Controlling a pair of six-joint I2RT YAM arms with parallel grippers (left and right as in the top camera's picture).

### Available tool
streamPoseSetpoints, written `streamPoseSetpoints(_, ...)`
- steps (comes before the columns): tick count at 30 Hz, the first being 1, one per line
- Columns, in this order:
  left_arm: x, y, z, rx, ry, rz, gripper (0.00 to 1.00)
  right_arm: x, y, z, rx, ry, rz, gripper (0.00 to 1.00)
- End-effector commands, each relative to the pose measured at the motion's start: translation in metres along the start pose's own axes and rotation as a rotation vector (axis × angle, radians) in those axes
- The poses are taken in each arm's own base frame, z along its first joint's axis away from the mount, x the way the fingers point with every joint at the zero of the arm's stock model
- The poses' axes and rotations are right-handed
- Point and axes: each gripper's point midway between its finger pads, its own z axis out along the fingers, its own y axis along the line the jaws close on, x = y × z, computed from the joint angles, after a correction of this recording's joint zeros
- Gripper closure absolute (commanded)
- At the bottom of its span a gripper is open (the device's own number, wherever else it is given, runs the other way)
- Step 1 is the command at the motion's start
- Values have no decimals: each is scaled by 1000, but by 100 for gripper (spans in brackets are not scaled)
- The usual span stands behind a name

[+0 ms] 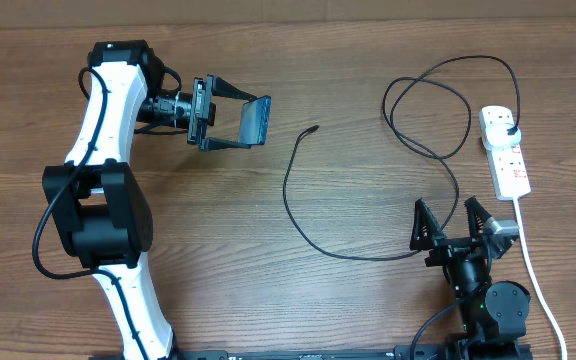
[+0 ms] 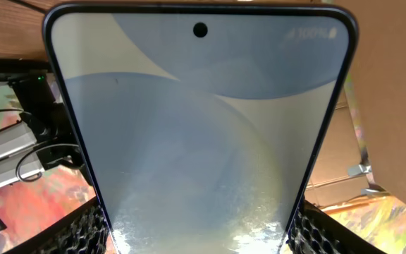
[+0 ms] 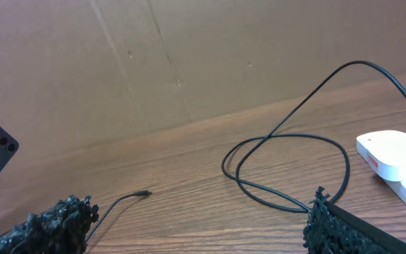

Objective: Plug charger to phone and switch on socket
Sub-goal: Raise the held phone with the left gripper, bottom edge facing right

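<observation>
My left gripper (image 1: 236, 122) is shut on the phone (image 1: 256, 120) and holds it above the table at the upper left, tilted on edge. In the left wrist view the phone's light blue screen (image 2: 199, 127) fills the frame between my fingers. The charger, a thin black cable (image 1: 298, 215), lies across the table; its connector tip (image 1: 313, 129) lies free right of the phone, and its plug (image 1: 509, 130) sits in the white socket (image 1: 505, 150) at the right. My right gripper (image 1: 456, 222) is open and empty, near the front right. The tip (image 3: 144, 192) also shows in the right wrist view.
The socket's thick white cord (image 1: 536, 285) runs down the right side to the front edge. The cable loops (image 1: 428, 110) left of the socket. A cardboard wall (image 3: 154, 63) stands behind the table.
</observation>
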Motion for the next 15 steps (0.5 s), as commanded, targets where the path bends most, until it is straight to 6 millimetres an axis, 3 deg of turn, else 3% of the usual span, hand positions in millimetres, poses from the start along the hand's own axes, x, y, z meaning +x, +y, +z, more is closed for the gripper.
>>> streamPoseSetpoints(1, 11, -10, -4, 38, 24, 3, 45, 1, -3, 0, 14, -8, 0, 0)
streamPoseSetpoints(15, 2, -2, -4, -8, -27, 3, 42, 2, 7, -1, -40, 14, 32, 0)
